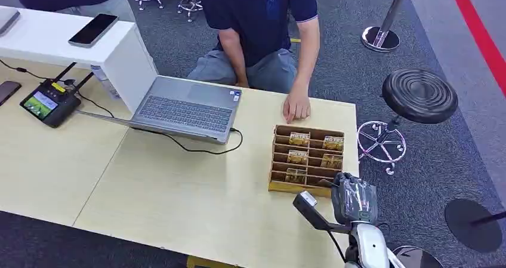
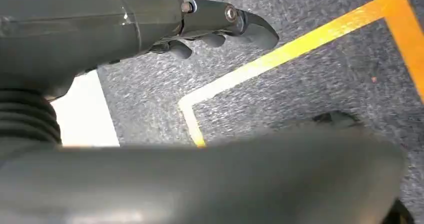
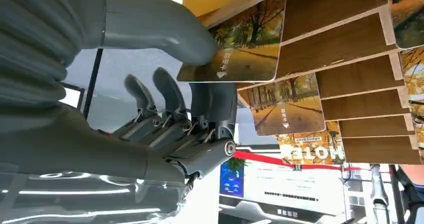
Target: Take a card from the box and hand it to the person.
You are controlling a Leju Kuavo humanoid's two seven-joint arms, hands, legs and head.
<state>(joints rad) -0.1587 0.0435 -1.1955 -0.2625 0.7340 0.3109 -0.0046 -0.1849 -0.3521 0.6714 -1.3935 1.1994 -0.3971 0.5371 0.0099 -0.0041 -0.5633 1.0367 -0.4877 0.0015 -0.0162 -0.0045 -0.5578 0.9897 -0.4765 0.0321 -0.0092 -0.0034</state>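
My right hand (image 3: 165,109) pinches the nearest autumn-scene card (image 3: 240,44), thumb above and a finger beneath, the card still seated in the stepped wooden card box (image 1: 307,159) at the pale table's (image 1: 179,190) near right edge. More cards fill the rows behind. Beyond the box, the person's hand (image 1: 296,107) rests on the table. My left hand (image 2: 220,27) hangs loose over grey carpet, holding nothing.
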